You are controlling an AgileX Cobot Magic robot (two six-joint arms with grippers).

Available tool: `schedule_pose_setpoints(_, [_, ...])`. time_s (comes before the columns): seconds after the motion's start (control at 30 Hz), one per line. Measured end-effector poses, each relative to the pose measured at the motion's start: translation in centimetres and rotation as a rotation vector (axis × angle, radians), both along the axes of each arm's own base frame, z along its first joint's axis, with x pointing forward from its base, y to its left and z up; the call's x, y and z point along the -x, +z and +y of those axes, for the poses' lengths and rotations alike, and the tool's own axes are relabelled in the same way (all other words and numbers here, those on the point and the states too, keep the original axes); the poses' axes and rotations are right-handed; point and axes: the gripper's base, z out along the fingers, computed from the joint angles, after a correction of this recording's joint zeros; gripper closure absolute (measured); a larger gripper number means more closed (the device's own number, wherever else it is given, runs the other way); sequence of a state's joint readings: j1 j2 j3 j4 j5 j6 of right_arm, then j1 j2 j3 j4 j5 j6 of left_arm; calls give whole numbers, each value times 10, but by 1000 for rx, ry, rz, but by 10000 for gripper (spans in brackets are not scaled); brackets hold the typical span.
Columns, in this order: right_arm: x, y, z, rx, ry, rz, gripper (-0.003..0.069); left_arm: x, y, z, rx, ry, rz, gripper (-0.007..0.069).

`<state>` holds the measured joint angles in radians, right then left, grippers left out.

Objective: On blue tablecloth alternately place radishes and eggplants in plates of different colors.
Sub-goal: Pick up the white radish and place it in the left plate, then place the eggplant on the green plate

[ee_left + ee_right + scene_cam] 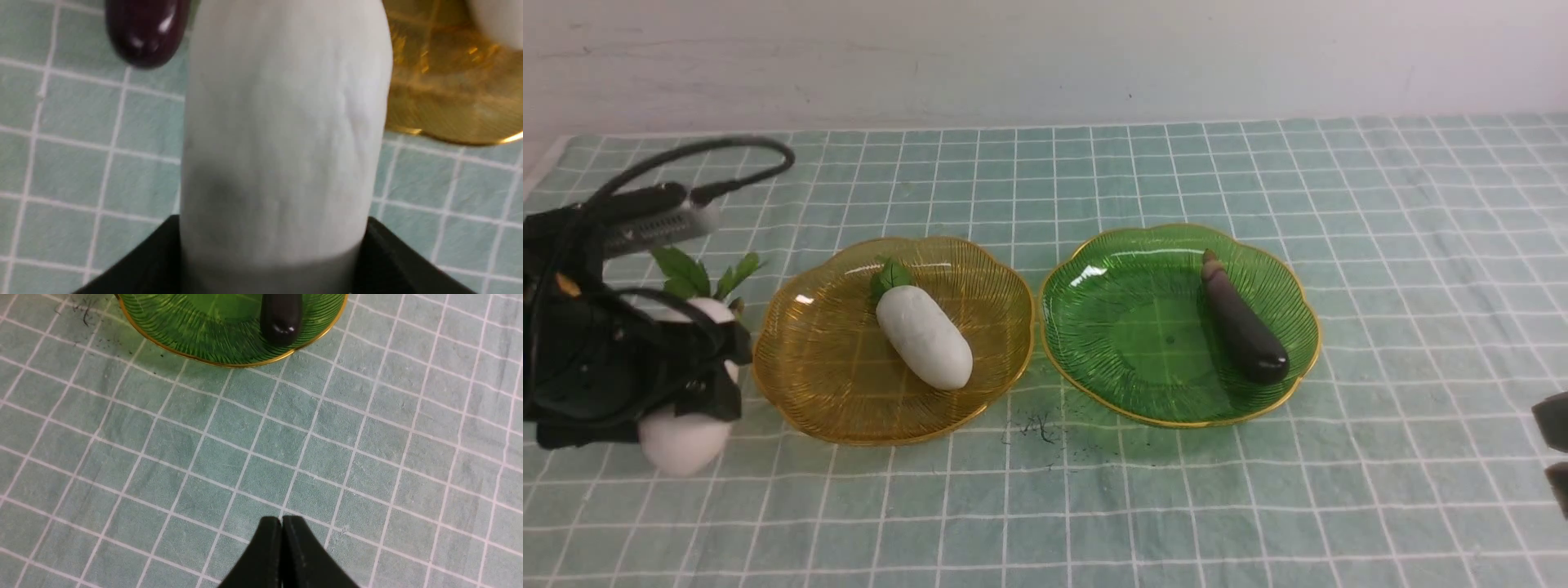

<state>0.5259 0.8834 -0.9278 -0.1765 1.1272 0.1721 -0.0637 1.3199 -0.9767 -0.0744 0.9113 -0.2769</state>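
On the blue tablecloth an amber plate holds one radish. The green plate to its right holds an eggplant. My left gripper sits left of the amber plate, shut on a second radish whose leaves point away. In the left wrist view this radish fills the gap between the black fingers. A second eggplant lies just left of it on the cloth. My right gripper hovers shut and empty over bare cloth, short of the green plate.
A pale wall runs behind the cloth's far edge. The left arm's black cable loops over the far left of the cloth. Dark specks mark the cloth between the two plates at the front.
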Motion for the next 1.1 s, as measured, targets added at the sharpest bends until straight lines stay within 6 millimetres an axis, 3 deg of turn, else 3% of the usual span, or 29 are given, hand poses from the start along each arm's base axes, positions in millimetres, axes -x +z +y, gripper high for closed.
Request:
schedule_pose_setpoints(0.13, [-1, 1, 1, -9, 4, -17, 674, -25, -8, -14, 40, -36, 1, 177])
schedule_pose_setpoints(0.27, [-2, 2, 1, -13, 5, -23, 674, -60, -29, -36, 45, -94, 26, 177])
schedule_pose_setpoints(0.47, [-2, 2, 1, -13, 5, -23, 674, -93, -52, -51, 40, -119, 55, 161])
schedule_pose_setpoints(0.7, [-2, 2, 1, -13, 5, -23, 674, -106, -49, -52, 29, -127, 39, 63])
schedule_pose_setpoints(0.9, [-2, 2, 1, -13, 5, -23, 674, -113, -19, -37, -133, -148, 33, 41])
schedule_pose_setpoints(1.03, [-2, 2, 1, -13, 5, -23, 674, -111, -12, -9, -214, -64, 85, 41])
schedule_pose_setpoints(1.1, [-2, 2, 1, -13, 5, -23, 674, -109, -14, 22, -263, 16, 140, 41])
